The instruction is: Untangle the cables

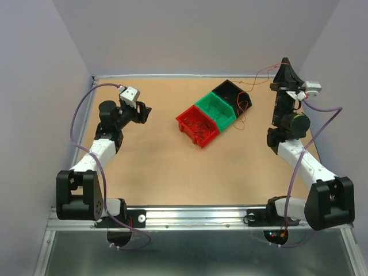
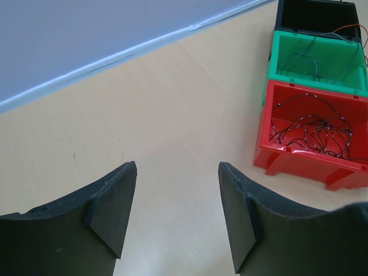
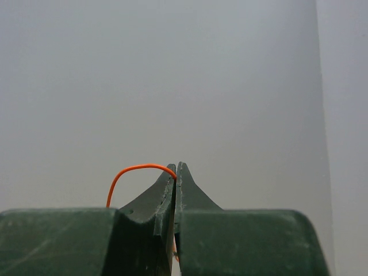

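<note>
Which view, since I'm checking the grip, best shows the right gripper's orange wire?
Right wrist: the orange wire arcs close-up out of the shut right gripper. Top external shows a faint thread trailing toward the black bin. Left wrist: at most a strand by that bin.

On the table (image 1: 149, 167), 1 o'clock from centre: near bin (image 1: 183, 119), middle bin (image 1: 202, 103), far bin (image 1: 224, 87), touching in a diagonal row, cables (image 1: 202, 127) lying in the first two. At 10 o'clock, well apart, the left gripper (image 1: 145, 114); at 2 o'clock, right of the far bin, the right gripper (image 1: 285, 61), a wire (image 3: 142, 165) running between them.
</note>
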Available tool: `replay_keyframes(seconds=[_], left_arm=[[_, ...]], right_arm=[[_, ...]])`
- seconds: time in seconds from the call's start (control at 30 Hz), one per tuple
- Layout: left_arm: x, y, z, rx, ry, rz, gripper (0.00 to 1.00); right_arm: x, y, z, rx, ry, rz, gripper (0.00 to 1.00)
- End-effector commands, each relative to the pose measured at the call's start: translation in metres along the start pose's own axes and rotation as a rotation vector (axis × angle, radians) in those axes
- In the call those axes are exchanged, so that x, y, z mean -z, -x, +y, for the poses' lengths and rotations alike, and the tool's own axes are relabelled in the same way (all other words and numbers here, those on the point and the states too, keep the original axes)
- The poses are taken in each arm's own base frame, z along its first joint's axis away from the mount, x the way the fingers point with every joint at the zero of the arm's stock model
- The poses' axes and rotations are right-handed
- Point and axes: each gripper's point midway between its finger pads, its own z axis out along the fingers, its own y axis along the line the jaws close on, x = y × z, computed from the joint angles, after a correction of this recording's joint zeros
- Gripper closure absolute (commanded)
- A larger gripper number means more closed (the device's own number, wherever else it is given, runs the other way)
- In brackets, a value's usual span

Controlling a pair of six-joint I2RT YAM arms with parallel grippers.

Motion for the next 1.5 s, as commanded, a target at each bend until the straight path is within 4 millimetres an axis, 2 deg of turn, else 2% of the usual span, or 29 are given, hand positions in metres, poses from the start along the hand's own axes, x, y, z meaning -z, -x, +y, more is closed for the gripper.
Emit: replay_keyframes(seconds=[0.0, 0.13, 0.17, 0.27, 0.3, 0.53, 0.73, 0.9, 1.03, 1.2, 1.23, 1.3, 1.33, 1.47], left_arm=[[-0.002, 0.031, 0.003, -0.05, -0.008, -0.071, 0.3], [-0.001, 0.033, 0.003, -0.051, -0.007, -0.075, 0.3], [-0.001, 0.033, 0.003, -0.051, -0.006, -0.074, 0.3], [-0.001, 0.033, 0.003, -0.052, -0.007, -0.075, 0.3], [-0.001, 0.033, 0.003, -0.051, -0.009, -0.075, 0.3], [-0.002, 0.031, 0.003, -0.049, -0.011, -0.069, 0.3], [-0.002, 0.031, 0.003, -0.048, -0.011, -0.069, 0.3], [-0.002, 0.031, 0.002, -0.048, -0.013, -0.07, 0.3], [-0.002, 0.032, 0.002, -0.048, -0.012, -0.071, 0.3], [-0.001, 0.032, 0.002, -0.049, -0.016, -0.071, 0.3], [-0.001, 0.032, 0.002, -0.05, -0.015, -0.071, 0.3], [-0.002, 0.031, 0.002, -0.049, -0.016, -0.07, 0.3], [-0.002, 0.032, 0.002, -0.051, -0.016, -0.07, 0.3], [-0.001, 0.032, 0.002, -0.052, -0.015, -0.071, 0.3]], right_arm=[[0.012, 0.11, -0.009, -0.063, -0.018, -0.385, 1.0], [0.019, 0.121, -0.013, -0.062, -0.032, -0.399, 0.99], [0.023, 0.131, -0.015, -0.065, -0.038, -0.418, 1.0], [0.031, 0.14, -0.019, -0.064, -0.047, -0.43, 0.99], [0.037, 0.149, -0.02, -0.07, -0.046, -0.445, 0.99], [0.058, 0.175, -0.014, -0.118, 0.017, -0.48, 1.0], [0.067, 0.187, -0.014, -0.125, 0.027, -0.497, 0.99], [0.062, 0.184, -0.011, -0.128, 0.035, -0.476, 0.99], [0.05, 0.173, -0.008, -0.131, 0.038, -0.435, 0.99], [0.027, 0.145, -0.003, -0.126, 0.037, -0.356, 0.99], [0.02, 0.133, 0.0, -0.123, 0.043, -0.331, 1.0], [0.011, 0.123, 0.003, -0.156, 0.051, -0.31, 1.0], [0.003, 0.109, 0.006, -0.155, 0.052, -0.285, 0.99], [-0.013, 0.081, 0.014, -0.182, 0.07, -0.233, 1.0]])
